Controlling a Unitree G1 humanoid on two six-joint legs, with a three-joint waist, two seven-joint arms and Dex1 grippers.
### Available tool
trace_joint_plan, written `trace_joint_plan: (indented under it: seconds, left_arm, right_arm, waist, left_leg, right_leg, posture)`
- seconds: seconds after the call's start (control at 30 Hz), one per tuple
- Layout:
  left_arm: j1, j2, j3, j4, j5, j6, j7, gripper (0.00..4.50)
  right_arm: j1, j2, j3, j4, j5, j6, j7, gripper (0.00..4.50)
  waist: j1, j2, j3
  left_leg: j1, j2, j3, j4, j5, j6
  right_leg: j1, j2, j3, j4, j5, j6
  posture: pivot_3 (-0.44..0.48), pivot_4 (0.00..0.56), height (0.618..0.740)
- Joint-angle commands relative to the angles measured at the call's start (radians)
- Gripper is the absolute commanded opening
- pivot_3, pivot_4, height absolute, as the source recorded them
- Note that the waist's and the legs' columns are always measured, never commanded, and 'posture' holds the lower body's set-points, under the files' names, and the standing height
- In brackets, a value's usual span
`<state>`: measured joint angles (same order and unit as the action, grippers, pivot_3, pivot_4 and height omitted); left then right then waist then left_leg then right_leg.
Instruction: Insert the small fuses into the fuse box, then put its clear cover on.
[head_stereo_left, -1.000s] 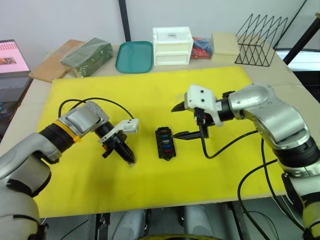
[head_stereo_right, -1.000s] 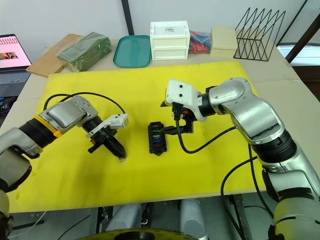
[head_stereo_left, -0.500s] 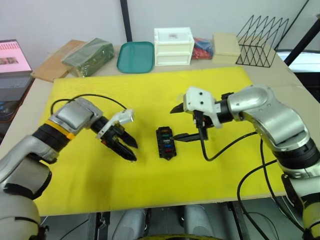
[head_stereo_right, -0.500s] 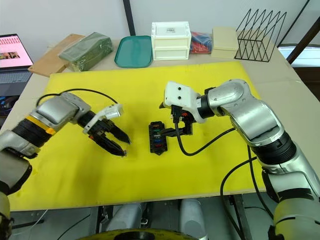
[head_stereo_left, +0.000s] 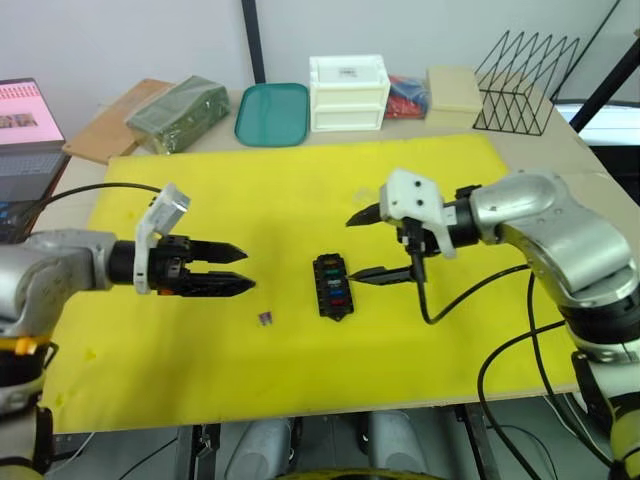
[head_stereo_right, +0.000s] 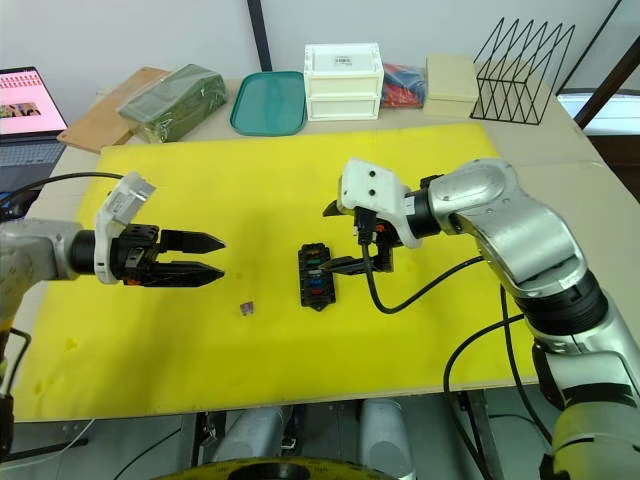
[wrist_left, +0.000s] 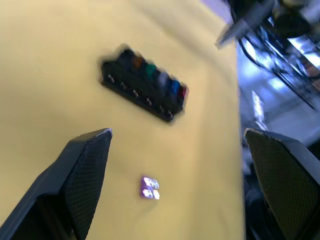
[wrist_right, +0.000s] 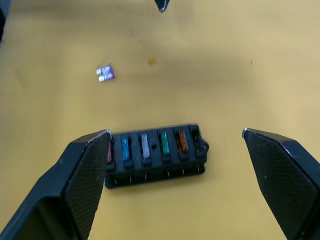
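With both hands spread and empty, we are seeing five small translucent fuses seated in the small black plastic fuse box, one purple fuse lying left of it, unplaced.

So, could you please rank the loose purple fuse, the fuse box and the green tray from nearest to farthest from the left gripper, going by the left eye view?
1. Purple fuse: on the mat, just past the left gripper.
2. Fuse box: mid-mat, toward the right arm.
3. Green tray: at the table's back edge.
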<state>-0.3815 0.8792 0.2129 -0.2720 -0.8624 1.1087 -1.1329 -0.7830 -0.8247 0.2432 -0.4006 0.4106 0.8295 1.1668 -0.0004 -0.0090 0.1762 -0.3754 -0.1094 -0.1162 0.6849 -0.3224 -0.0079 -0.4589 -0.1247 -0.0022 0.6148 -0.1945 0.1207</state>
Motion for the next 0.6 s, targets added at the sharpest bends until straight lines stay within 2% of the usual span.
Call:
trace_joint_plan:
  seconds: [0.03,0.17,0.37,0.47,0.6]
  left_arm:
    - [0.160,-0.067,0.229,-0.190,-0.136,0.046,0.166,4.46]
    - [0.424,-0.095,0.342,-0.320,-0.202,0.087,0.248,4.46]
    - [0.670,-0.143,0.417,-0.333,-0.320,0.102,0.308,4.46]
    - [0.699,-0.153,0.395,-0.280,-0.320,0.081,0.320,4.46]
    - [0.623,-0.166,0.314,-0.169,-0.316,0.081,0.345,4.46]
  right_arm:
    - [0.058,-0.066,-0.113,-0.057,0.063,-0.021,0.038,4.50]
    - [0.166,-0.118,-0.187,-0.099,0.122,-0.046,0.072,4.50]
    - [0.256,-0.125,-0.215,-0.149,0.147,-0.097,0.056,4.50]
    - [0.274,-0.147,-0.189,-0.161,0.140,-0.099,0.060,4.50]
    - [0.290,-0.151,-0.153,-0.161,0.114,-0.133,0.058,4.50]
  waist:
    - [0.002,0.000,0.000]
    - [0.001,0.000,0.000]
    - [0.007,0.000,0.000]
    - [0.014,0.000,-0.001]
    - [0.014,0.000,-0.001]
  left_leg:
    - [0.000,0.000,0.000,0.000,0.000,0.000]
    - [0.002,0.001,0.002,-0.002,0.000,0.000]
    - [0.004,0.002,0.003,-0.002,0.000,0.000]
    - [0.003,0.002,0.003,-0.001,0.000,0.000]
    - [0.004,0.002,0.002,-0.001,-0.001,0.000]
  right_leg:
    - [0.000,0.000,0.000,-0.001,0.000,0.000]
    - [-0.001,0.000,0.000,0.000,0.000,0.000]
    - [0.002,0.001,0.000,-0.001,0.001,-0.002]
    - [0.002,0.001,0.000,-0.001,0.001,-0.002]
    - [0.004,0.001,0.000,-0.002,0.001,-0.002]
  posture:
    - [0.000,0.150,0.740]
    - [0.000,0.150,0.740]
    - [0.000,0.150,0.740]
    - [0.000,0.150,0.740]
    - [0.000,0.150,0.740]
